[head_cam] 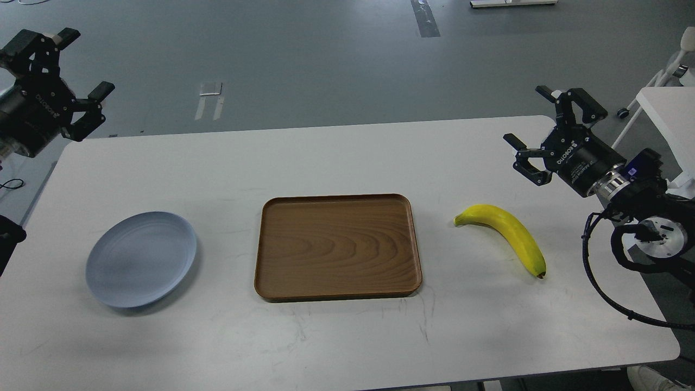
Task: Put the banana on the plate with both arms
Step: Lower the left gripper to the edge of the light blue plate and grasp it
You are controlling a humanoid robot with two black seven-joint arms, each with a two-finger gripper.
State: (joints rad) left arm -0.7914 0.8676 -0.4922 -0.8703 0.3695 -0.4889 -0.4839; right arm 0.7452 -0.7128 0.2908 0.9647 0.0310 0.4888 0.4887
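Observation:
The yellow banana (507,233) lies on the white table at the right, stem end toward the tray. The pale blue-grey plate (141,258) lies empty at the left. My right gripper (535,122) is open and empty, raised above the table's far right, behind and right of the banana. My left gripper (76,65) is open and empty, high at the far left edge, beyond the table's back left corner and well away from the plate.
A brown wood-grain tray (336,247) lies empty in the middle of the white table (347,336), between plate and banana. A white table (670,117) and a chair stand beyond the right edge. Grey floor lies behind.

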